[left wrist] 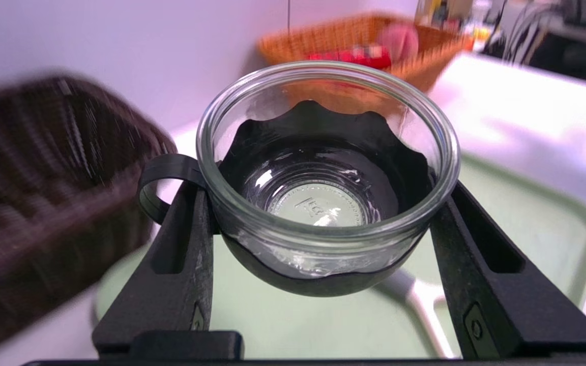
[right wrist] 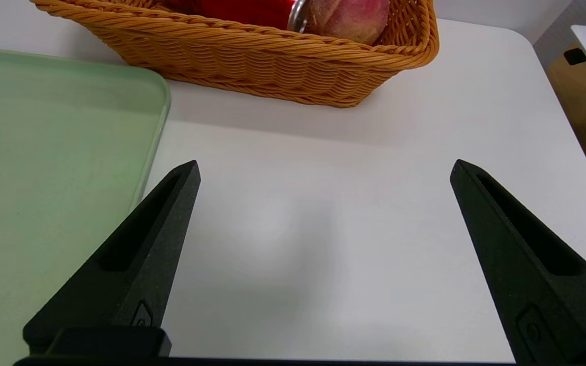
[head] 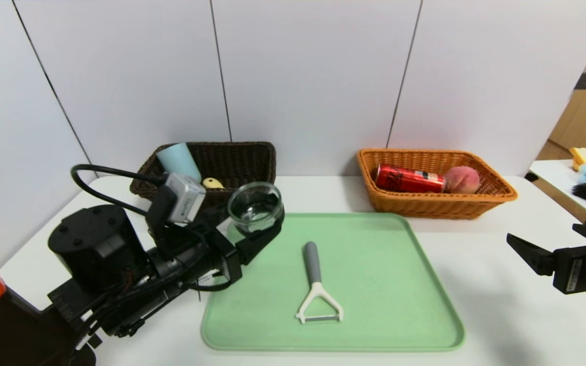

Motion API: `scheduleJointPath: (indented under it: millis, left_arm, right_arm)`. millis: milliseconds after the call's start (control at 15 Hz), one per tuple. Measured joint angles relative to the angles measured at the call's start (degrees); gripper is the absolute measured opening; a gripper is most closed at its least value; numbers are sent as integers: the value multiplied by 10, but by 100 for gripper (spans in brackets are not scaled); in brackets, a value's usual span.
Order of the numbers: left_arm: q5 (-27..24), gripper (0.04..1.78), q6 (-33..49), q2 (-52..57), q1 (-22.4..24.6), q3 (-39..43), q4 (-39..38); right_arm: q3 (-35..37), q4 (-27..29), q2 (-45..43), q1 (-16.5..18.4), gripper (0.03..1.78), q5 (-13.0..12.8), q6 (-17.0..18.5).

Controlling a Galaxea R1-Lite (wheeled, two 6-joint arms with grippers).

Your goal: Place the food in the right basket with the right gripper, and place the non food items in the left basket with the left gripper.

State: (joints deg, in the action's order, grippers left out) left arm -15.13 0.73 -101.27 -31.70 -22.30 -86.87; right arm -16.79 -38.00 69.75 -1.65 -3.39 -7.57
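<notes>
Holding that glass bowl (head: 255, 206) by its sides above the tray's (head: 400, 284) corner, the left gripper (head: 257, 223) looks snug; glass seems slick and breakable. Right gripper (right wrist: 323, 213) waits wide open, empty.

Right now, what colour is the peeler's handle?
Grey, on a white head; the peeler shows best in the head view.

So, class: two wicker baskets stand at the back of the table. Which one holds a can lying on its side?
The orange basket on the robot's right: a red can lies on its side in it beside a peach. The dark brown basket has none.
</notes>
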Motion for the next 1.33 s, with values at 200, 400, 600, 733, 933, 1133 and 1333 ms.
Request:
scheduleJointPath:
  millis: [200, 400, 600, 733, 933, 1133, 1333]
  left_arm:
    - [-1, 121, -1, 46, 35, -75, 81]
    - [-2, 121, -5, 71, 80, -182, 212]
    - [-3, 121, -33, 76, 123, -306, 381]
    - [-3, 120, -65, 74, 152, -397, 532]
    - [0, 120, -105, 48, 182, -518, 745]
    - [4, 120, -140, 6, 199, -604, 905]
    - [9, 120, -167, -41, 205, -670, 999]
  right_arm:
    - [1, -1, -1, 0, 170, 0, -1]
    - [0, 0, -3, 0, 170, -1, 0]
    - [1, 0, -4, 0, 170, -1, 1]
    - [2, 0, -4, 0, 170, -1, 2]
    - [9, -1, -6, 0, 170, -1, 2]
    - [11, -1, -10, 0, 170, -1, 2]
    - [15, -2, -12, 0, 170, 0, 3]
